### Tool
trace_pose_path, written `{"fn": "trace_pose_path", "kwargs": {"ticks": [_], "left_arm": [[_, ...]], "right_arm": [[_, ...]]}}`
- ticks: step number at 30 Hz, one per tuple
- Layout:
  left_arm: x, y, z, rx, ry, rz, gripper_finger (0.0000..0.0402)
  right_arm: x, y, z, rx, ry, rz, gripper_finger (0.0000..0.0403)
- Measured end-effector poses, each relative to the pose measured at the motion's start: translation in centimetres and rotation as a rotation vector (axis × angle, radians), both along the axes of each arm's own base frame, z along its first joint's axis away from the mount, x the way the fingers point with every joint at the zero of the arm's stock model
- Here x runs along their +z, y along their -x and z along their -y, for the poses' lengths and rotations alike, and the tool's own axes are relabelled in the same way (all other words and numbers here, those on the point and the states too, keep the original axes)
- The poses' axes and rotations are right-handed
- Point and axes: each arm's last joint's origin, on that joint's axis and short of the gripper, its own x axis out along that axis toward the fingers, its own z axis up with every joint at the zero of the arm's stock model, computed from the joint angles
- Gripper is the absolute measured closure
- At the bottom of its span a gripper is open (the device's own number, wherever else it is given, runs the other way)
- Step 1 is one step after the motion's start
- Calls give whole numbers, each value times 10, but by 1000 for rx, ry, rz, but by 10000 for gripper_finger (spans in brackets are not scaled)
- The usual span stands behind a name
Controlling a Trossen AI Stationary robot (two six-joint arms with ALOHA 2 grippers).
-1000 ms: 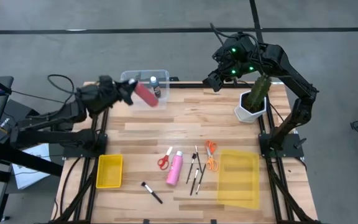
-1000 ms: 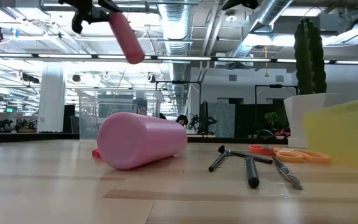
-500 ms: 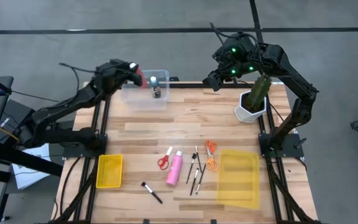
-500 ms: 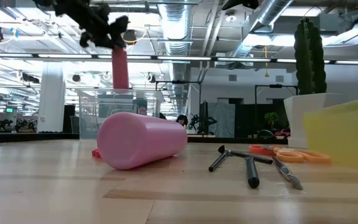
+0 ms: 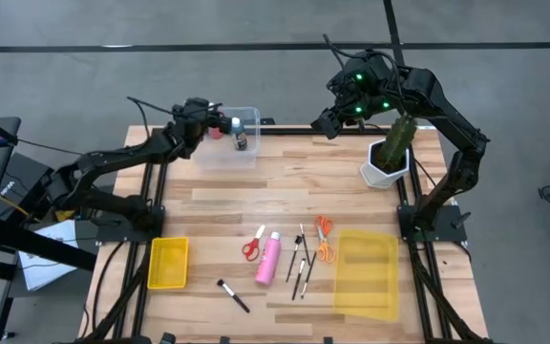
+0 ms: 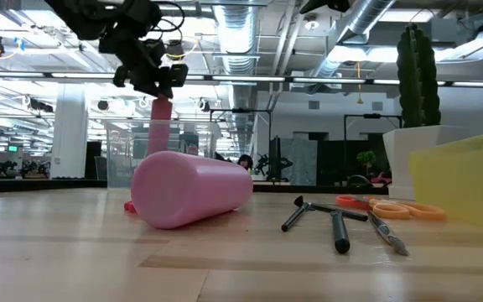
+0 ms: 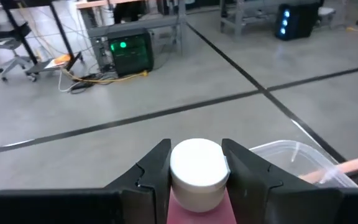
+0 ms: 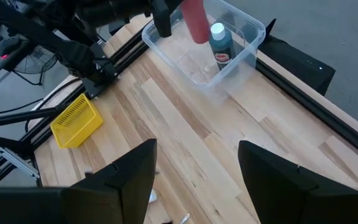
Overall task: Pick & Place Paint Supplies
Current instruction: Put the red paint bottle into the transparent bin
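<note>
My left gripper (image 5: pixel 206 118) is shut on a red bottle (image 5: pixel 217 123) over the clear bin (image 5: pixel 220 151) at the table's far left. In the low view the red bottle (image 6: pixel 162 124) hangs upright below the left gripper (image 6: pixel 152 74), its lower end hidden behind the lying pink bottle (image 6: pixel 189 189). A small dark white-capped bottle (image 5: pixel 240 137) stands in the bin. My right gripper (image 8: pixel 194 177) is open and empty, high above the table's far edge beside the plant. Brushes (image 5: pixel 300 260), red scissors (image 5: pixel 252 247) and orange scissors (image 5: pixel 325 239) lie near the middle of the table. My left gripper pinches the red bottle's top end, at its white cap (image 7: pixel 197 163), between its two fingers (image 7: pixel 156 169). The fingers come from the table's left, slanting down. The bottle hangs upright below them over the bin; whether its bottom touches the bin's floor cannot be seen.
A green plant in a white pot (image 5: pixel 387 158) stands at the far right. A yellow tray (image 5: pixel 168 263) lies near left, a see-through yellow box (image 5: pixel 366 272) near right. A short brush (image 5: pixel 232 294) lies by the near edge.
My left gripper has moved toward the table's far edge and the bin, then come down over it. The red bottle, slanted a second ago, has turned upright and now hangs lower, over the bin.
</note>
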Motion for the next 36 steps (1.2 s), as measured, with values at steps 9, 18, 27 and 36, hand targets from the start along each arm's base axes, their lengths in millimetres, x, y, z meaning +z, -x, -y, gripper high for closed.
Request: {"fn": "trace_pose_path", "kwargs": {"ticks": [9,18,27,36], "left_arm": [[-29,5,10,61,-7,83,291],[-47,11,13,71,-15,94,291],[-64,17,18,81,15,116,291],[-72,15,19,68,11,121,291]], "right_arm": [[0,0,0,-1,1,2,180],[0,0,0,-2,1,3,180],[0,0,0,-6,-5,4,180],[0,0,0,-11,-10,5,180]]}}
